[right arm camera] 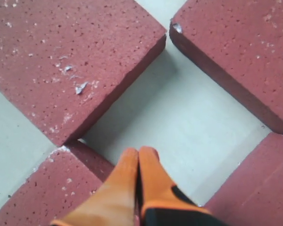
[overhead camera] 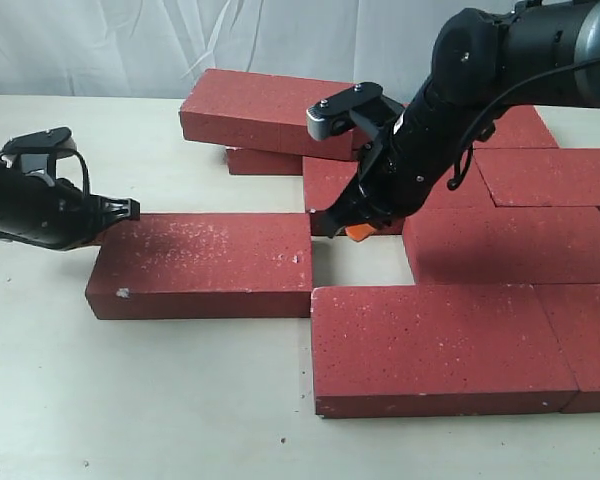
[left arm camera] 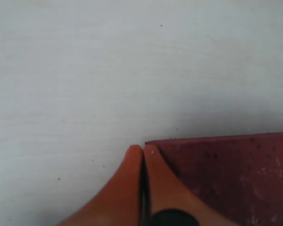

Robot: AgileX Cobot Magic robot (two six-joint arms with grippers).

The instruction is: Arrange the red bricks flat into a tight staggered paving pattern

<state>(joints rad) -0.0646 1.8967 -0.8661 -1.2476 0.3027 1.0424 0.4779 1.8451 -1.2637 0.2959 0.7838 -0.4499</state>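
The left tool had its fingers pressed together and held nothing. Its tip stood against the near end corner of the loose brick, which lay flat on the table just in front of it. The right tool was also closed and empty. It hung low over a bare gap in the pattern, with bricks around its tip. The far end of the loose brick reached this gap, but it was not yet tight against the laid bricks beyond.

I judge that the step in hand was to push the loose brick into the pattern. The next move would call for a slow, straight push from the left tool along the brick's length, so that the brick does not turn. The right tool should leave the gap first. Behind the right tool, a stacked brick seemed to rest on another one, not yet placed.
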